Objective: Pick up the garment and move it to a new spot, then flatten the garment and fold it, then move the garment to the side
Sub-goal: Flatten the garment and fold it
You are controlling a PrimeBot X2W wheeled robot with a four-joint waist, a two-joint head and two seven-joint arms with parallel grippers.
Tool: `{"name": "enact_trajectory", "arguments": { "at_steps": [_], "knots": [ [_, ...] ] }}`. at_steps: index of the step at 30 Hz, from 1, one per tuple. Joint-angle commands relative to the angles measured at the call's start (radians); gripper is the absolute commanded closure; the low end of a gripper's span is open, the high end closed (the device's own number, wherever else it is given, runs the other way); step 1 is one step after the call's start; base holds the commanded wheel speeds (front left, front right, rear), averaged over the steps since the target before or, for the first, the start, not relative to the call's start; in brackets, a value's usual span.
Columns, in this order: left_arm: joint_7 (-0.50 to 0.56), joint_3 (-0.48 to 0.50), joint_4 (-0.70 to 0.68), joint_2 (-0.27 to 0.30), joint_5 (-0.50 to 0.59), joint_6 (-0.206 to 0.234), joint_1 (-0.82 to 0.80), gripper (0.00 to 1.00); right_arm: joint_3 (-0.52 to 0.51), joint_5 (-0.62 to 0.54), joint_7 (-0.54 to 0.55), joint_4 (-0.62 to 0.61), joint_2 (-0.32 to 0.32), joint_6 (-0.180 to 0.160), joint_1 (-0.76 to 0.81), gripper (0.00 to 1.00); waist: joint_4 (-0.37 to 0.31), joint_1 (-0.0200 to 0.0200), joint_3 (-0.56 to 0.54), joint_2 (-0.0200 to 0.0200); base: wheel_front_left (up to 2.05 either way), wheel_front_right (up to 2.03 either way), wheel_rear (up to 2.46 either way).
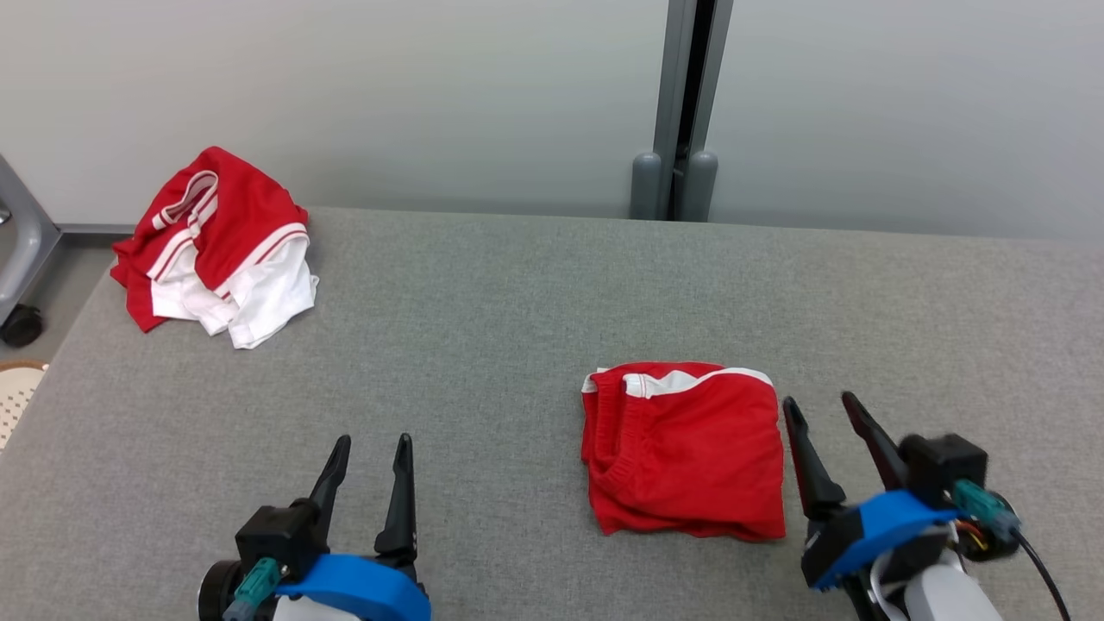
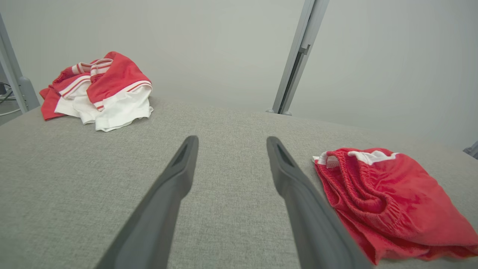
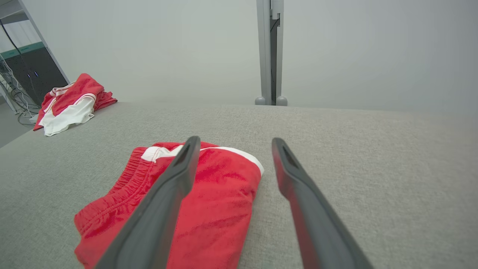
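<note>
Grey woven fabric covers the table from the near edge to the pale wall behind it. Nearest, at the lower left of the head view, the left gripper hangs over bare cloth with its two dark fingers spread wide and nothing between them. At the lower right, the right gripper also stands wide open and empty, angled up and to the left. Its inner finger lies just beside the right edge of the folded red garment; it is well above the fabric and does not touch it. The garment lies flat in a compact, roughly square fold right of the table's middle, its white-trimmed edge on the far side and its ribbed waistband along the left. Well apart from it, at the far left corner, sits a crumpled pile of red and white clothing. Beyond the far edge a grey post rises against the wall
</note>
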Motion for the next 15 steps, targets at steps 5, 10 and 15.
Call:
{"name": "enact_trajectory", "arguments": {
  "at_steps": [5, 10, 15],
  "knots": [
    [-0.004, 0.038, -0.006, -0.005, 0.019, 0.002, 0.047, 0.00, -0.039, 0.038, -0.032, -0.056, 0.001, 0.000, 0.108, 0.00, -0.008, 0.0000, -0.028, 0.0000, 0.00, 0.00, 0.00],
    [-0.004, 0.062, -0.015, -0.010, 0.029, -0.002, 0.078, 0.00, -0.059, 0.065, -0.051, -0.074, 0.002, 0.000, 0.168, 0.00, -0.016, 0.0000, -0.038, 0.0000, 0.00, 0.00, 0.00],
    [-0.004, 0.075, -0.019, -0.016, 0.044, -0.007, 0.093, 0.00, -0.056, 0.059, -0.060, -0.075, 0.002, 0.000, 0.190, 0.00, -0.026, 0.0000, -0.043, 0.0000, 0.00, 0.00, 0.00]
  ]
}}
